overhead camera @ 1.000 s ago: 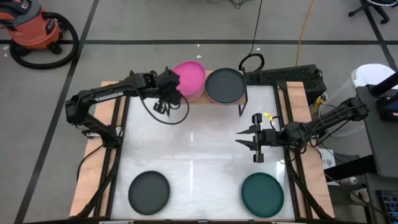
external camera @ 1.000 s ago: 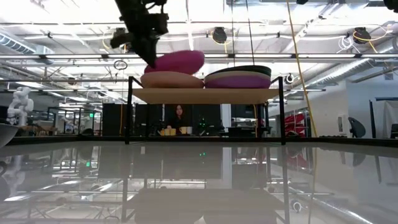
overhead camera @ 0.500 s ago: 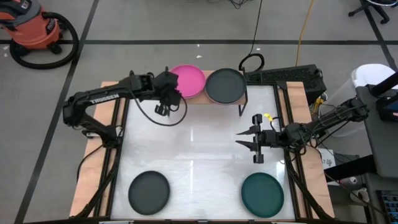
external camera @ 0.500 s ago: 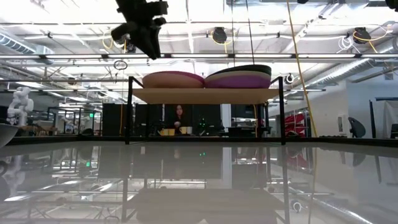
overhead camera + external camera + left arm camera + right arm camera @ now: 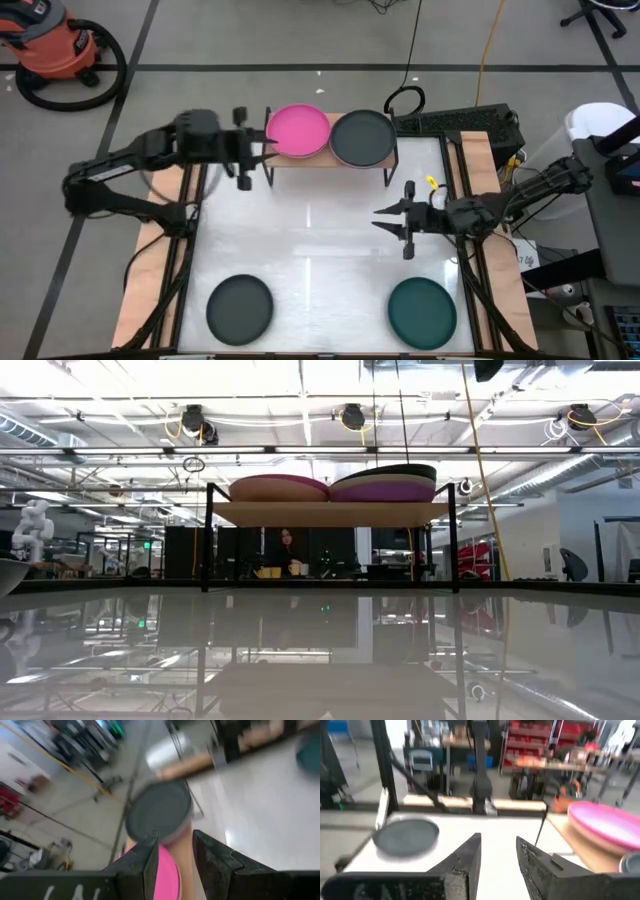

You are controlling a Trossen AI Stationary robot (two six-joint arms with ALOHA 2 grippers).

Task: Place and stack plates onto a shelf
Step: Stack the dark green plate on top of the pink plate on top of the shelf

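The shelf (image 5: pixel 330 160) stands at the table's far edge, its wooden top (image 5: pixel 330 512) carrying two stacks. A hot pink plate (image 5: pixel 298 132) tops the left stack (image 5: pixel 278 487) and a dark grey plate (image 5: pixel 362 138) tops the right stack (image 5: pixel 385 482). My left gripper (image 5: pixel 255 150) is open and empty, just left of the shelf; its wrist view (image 5: pixel 175 855) shows both top plates ahead. My right gripper (image 5: pixel 392 222) is open and empty above the table's right middle. A dark grey plate (image 5: pixel 240 307) and a dark teal plate (image 5: pixel 422 312) lie flat near the table's front edge.
Black shelf legs (image 5: pixel 390 165) stand at the shelf's corners. Cables (image 5: pixel 405 100) and a dark box (image 5: pixel 470 125) lie behind the table's far right. A red shop vacuum (image 5: pixel 55 50) stands on the floor at far left. A person (image 5: pixel 288 550) shows far behind the shelf.
My left gripper has let go of the hot pink plate, which was tilted over the left stack and now lies flat on it. The gripper has then drawn back toward the table's left edge, out of the low view.
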